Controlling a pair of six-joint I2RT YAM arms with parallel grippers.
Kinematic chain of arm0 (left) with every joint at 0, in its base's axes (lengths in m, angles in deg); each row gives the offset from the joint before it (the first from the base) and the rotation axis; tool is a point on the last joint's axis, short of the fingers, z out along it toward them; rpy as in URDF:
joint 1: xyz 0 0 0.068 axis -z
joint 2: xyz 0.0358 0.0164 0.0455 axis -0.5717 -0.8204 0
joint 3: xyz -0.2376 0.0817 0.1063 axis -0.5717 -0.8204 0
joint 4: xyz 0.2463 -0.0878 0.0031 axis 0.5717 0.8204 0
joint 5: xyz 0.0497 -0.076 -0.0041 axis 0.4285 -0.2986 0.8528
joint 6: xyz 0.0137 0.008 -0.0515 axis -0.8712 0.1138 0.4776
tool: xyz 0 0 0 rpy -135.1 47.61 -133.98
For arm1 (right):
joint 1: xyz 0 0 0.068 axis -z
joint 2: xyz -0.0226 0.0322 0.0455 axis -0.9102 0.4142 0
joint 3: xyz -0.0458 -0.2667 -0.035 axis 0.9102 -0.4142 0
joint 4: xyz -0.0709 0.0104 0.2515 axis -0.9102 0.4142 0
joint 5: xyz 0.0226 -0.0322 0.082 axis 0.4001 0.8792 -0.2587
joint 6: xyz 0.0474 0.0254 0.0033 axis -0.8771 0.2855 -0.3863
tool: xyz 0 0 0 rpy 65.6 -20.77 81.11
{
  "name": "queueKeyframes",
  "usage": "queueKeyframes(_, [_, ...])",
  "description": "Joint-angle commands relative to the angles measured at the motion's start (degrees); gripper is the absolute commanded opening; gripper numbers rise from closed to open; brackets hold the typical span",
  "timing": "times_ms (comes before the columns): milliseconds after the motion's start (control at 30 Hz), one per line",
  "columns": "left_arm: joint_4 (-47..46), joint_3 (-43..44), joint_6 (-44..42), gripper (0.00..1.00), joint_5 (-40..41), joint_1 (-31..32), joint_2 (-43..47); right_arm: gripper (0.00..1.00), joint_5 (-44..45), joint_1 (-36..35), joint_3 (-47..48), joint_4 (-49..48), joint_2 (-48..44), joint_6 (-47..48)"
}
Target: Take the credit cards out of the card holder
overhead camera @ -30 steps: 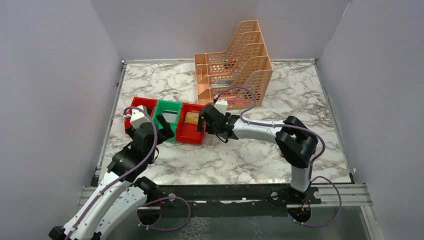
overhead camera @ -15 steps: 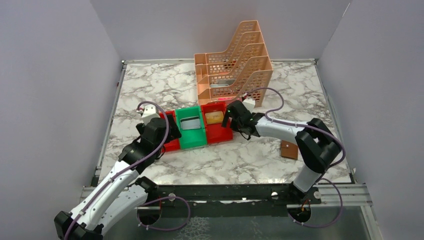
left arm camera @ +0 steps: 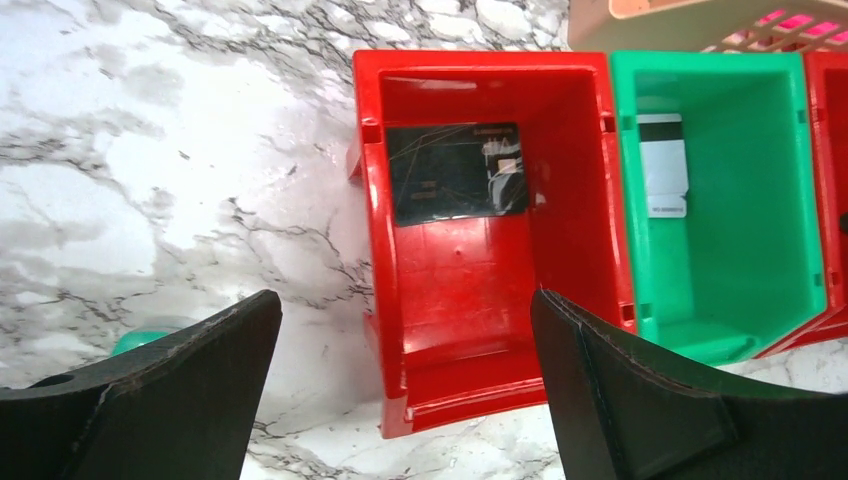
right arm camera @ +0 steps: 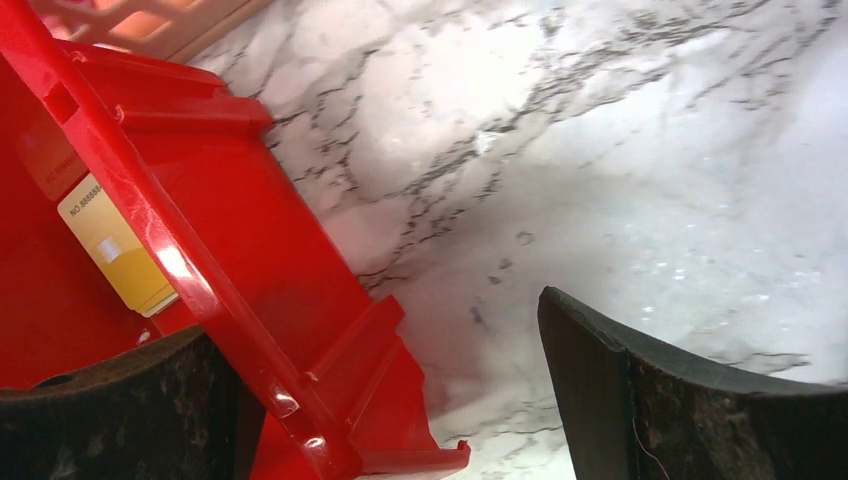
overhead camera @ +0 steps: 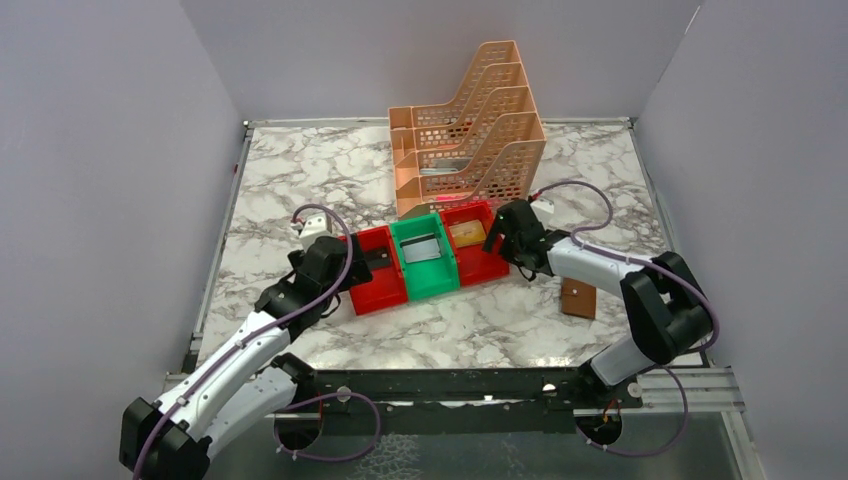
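The brown card holder (overhead camera: 578, 298) lies flat on the marble, right of the bins and close beside the right arm. One credit card lies in each bin: a dark one (left arm camera: 455, 172) in the left red bin (left arm camera: 575, 250), a white one with a black stripe (left arm camera: 663, 165) in the green bin (left arm camera: 810, 200), a yellow one (right arm camera: 115, 245) in the right red bin (right arm camera: 300, 300). My left gripper (left arm camera: 405, 305) hangs open over the left red bin's near end (overhead camera: 352, 262). My right gripper (right arm camera: 375, 330) is open and straddles the right red bin's outer wall (overhead camera: 497, 236).
A peach stacked file rack (overhead camera: 470, 125) stands just behind the row of bins. Grey walls close in the table on the left, right and back. Bare marble lies in front of the bins and at the far left.
The row of three bins has slid to the right and turned slightly, with both open grippers moving along at its ends. The right arm swung aside, uncovering the card holder.
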Motion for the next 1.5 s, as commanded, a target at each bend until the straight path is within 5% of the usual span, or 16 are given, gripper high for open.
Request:
queueKeyframes(0, [-7.5, -2.0, 0.1, 0.99, -7.6, -0.3, -2.0, 0.99, -0.5, 3.1, -2.5, -0.6, -2.7, 1.9])
queueKeyframes(167, [-16.2, -2.5, -2.5, 0.94, -16.0, -0.3, -7.4, 1.0, -2.9, 6.1, -3.9, -1.5, -3.8, 3.4])
queueKeyframes(533, [-27.3, 1.8, -6.4, 0.86, -18.4, -0.4, -20.2, 0.99, -8.6, 7.4, -2.4, -2.8, -2.0, 6.2])
queueKeyframes(1467, [-33.2, 16.4, -12.8, 0.85, -22.7, -4.9, -40.6, 1.0, -15.4, 9.7, 6.0, -7.0, 8.6, 7.1])
